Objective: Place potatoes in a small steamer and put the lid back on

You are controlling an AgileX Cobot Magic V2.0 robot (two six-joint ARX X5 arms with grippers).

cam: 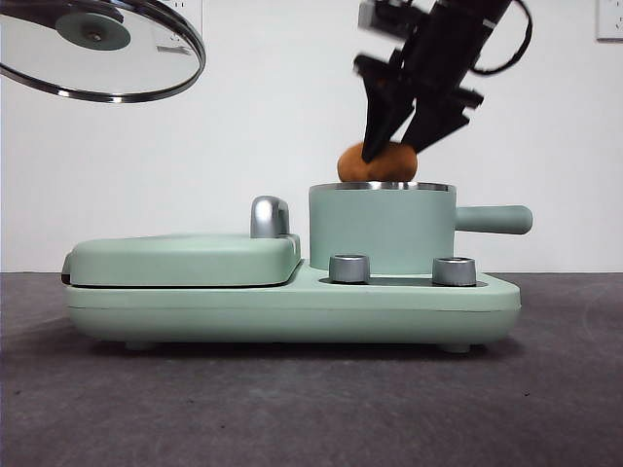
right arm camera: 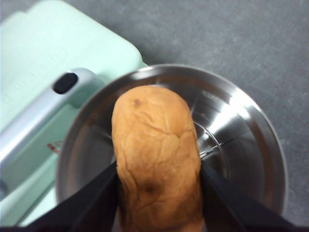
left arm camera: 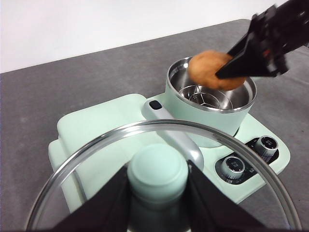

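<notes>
Right gripper [cam: 401,146] clamps potato [cam: 378,162] just above steel rim of green pot [cam: 382,230], partly inside opening. Left gripper [left arm camera: 157,193] grips knob of glass lid [cam: 102,49], held high, well aside.

Orange-brown cracked potato [right arm camera: 157,159], mint-green steamer [cam: 382,229], clear lid [cam: 102,49] with green knob

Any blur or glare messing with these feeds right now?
Front view: the right gripper over the small steamer is motion-smeared. Left wrist view: the potato looks soft, the lid sharp. Right wrist view: bright glare on the steamer's steel wall.
</notes>
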